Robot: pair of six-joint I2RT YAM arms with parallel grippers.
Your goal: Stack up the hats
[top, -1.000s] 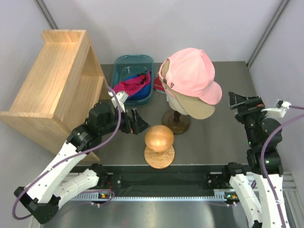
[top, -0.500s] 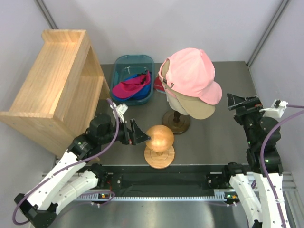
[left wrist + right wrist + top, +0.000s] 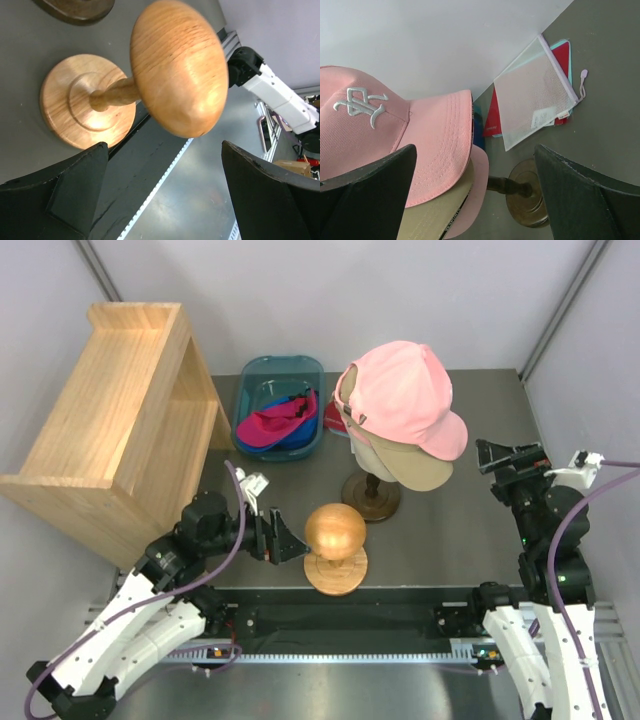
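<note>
A light pink hat [image 3: 405, 395] sits on top of a tan hat [image 3: 412, 472] on a head form with a dark round stand [image 3: 370, 498]. In the right wrist view the pink hat [image 3: 380, 135] lies over the tan brim [image 3: 437, 215]. A magenta hat [image 3: 268, 423] and a royal blue hat [image 3: 301, 436] lie in a teal tub [image 3: 283, 368]. My left gripper [image 3: 298, 540] is open, just left of the wooden ball [image 3: 335, 530]. My right gripper [image 3: 492, 455] is open, right of the stacked hats and apart from them. Neither holds anything.
The wooden ball [image 3: 177, 65] on its round base [image 3: 75, 100] stands near the front edge, close ahead of the left gripper [image 3: 162, 150]. A wooden shelf unit [image 3: 110, 420] fills the left. A mesh pouch over red folders [image 3: 535, 95] lies behind the stand.
My left arm has drawn back toward the near edge, and its open gripper now sits lower, beside the wooden ball. The right arm has barely moved.
</note>
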